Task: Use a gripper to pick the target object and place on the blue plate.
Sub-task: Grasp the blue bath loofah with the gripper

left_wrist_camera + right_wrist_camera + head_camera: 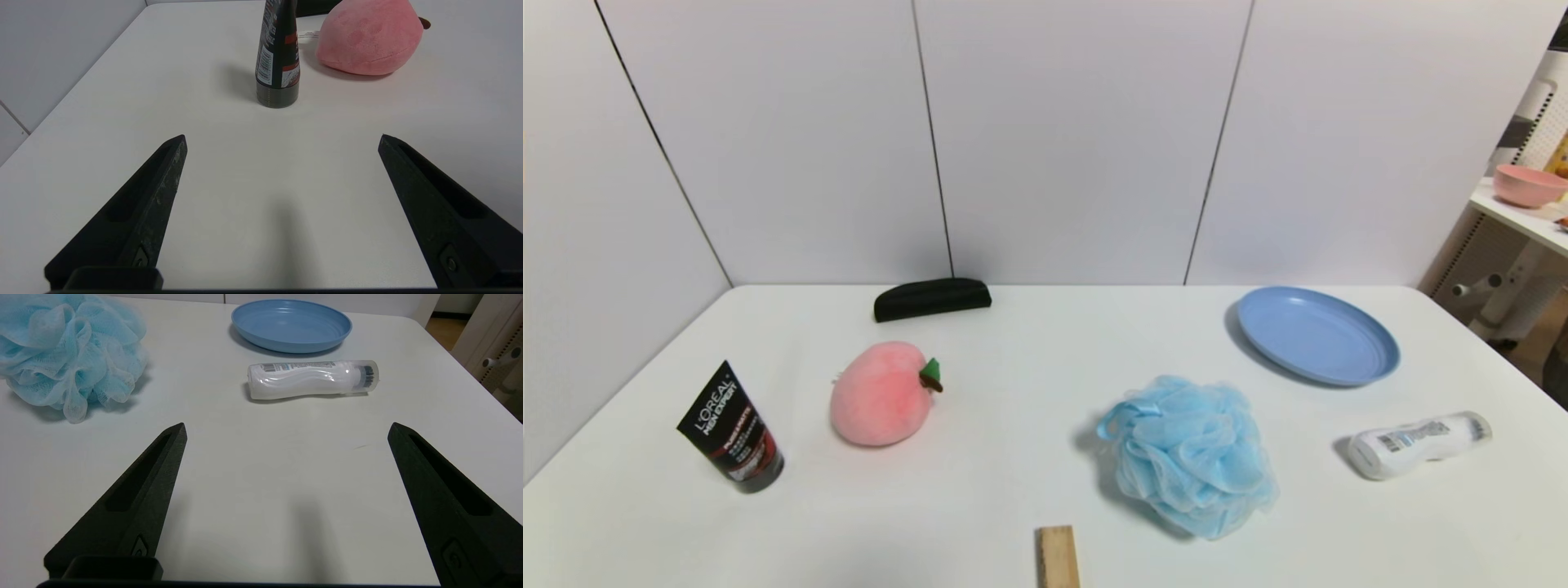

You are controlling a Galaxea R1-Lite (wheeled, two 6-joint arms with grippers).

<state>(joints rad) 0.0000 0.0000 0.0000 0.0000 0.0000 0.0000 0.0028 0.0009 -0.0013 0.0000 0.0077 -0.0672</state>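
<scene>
- Right tool (pixel 286 430): two pointed black fingers (pixel 135 502) spread wide with nothing between them, poised level above the white worktop (pixel 261 477).
- Left tool (pixel 282 139): fingers likewise spread wide and empty, level over the worktop at the robot's left side.
- Wooden block (pixel 1058 557): at the worktop's near edge, seen only in the head view, between the two tools' sides.
- Bath puff (pixel 67 351): light-blue ruffled mesh ball resting on the worktop, ahead of the right tool and off toward its left finger; apart from the tool.
- White bottle (pixel 312 379): lying on its side, barcode label up, straight ahead of the right tool, beyond its fingertips.
- Blue plate (pixel 292 324): empty, flat on the worktop just beyond the white bottle, farther from the right tool than the bath puff.
- Black tube (pixel 278 61): standing on its cap ahead of the left tool.
- Pink plush peach (pixel 369 36): just beyond the black tube, toward the right.
- Black case (pixel 933 298): at the worktop's far edge against the wall panels.
</scene>
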